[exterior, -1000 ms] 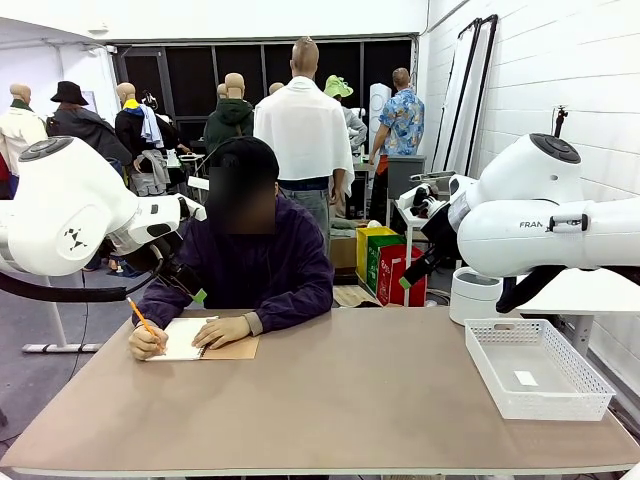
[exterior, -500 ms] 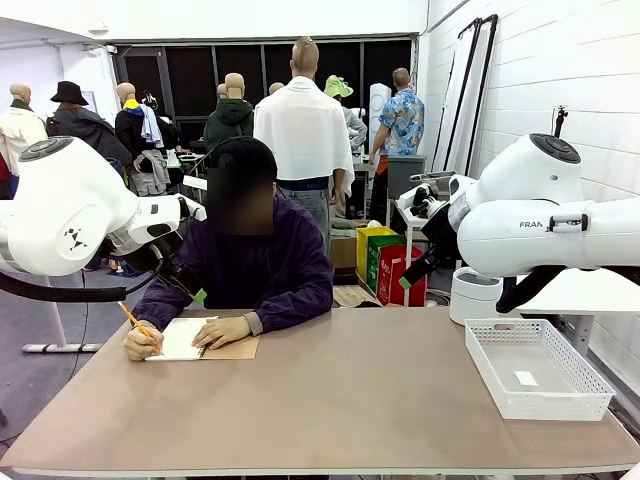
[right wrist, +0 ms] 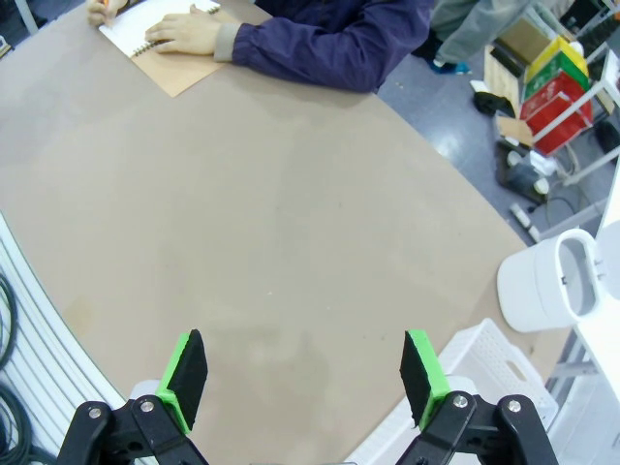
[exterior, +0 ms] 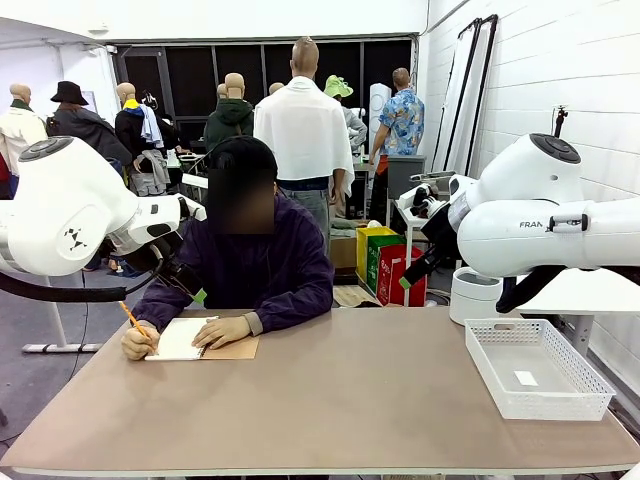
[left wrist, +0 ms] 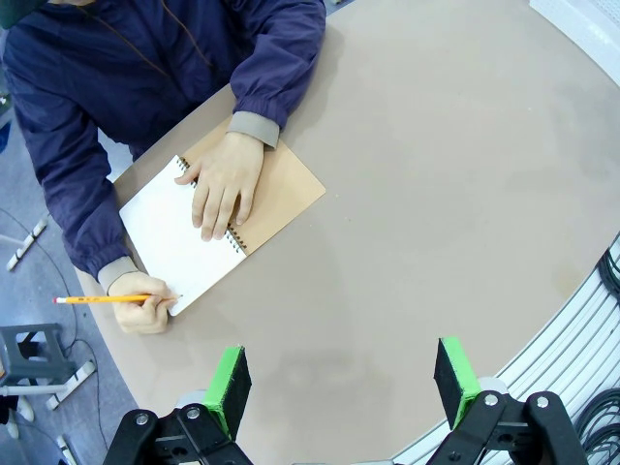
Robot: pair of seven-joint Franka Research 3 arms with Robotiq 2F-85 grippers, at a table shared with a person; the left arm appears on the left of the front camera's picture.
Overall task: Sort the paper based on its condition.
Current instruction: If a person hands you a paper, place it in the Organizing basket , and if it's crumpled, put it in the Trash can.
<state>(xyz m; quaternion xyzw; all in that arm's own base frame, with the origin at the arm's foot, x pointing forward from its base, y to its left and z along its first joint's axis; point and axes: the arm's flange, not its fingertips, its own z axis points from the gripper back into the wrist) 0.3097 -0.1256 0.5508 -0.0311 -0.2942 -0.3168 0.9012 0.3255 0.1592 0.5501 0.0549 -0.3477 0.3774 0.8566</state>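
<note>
The person's pencil hand (exterior: 140, 342) has edged toward the left edge of the tabletop (exterior: 350, 400), over the notebook (exterior: 185, 338). Sorting seems unstarted; the robot's left hand (left wrist: 341, 368) and right hand (right wrist: 302, 356) hang spread wide, empty.

Hand (left wrist: 139, 312) holds pencil (left wrist: 102, 299) at notebook (left wrist: 170, 242) edge.

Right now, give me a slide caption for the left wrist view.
Open left pincer hovers above the table while a person writes in a spiral notebook.

Spiral notebook (exterior: 235, 349), orange pencil (exterior: 137, 321), white basket (exterior: 555, 408)
</note>
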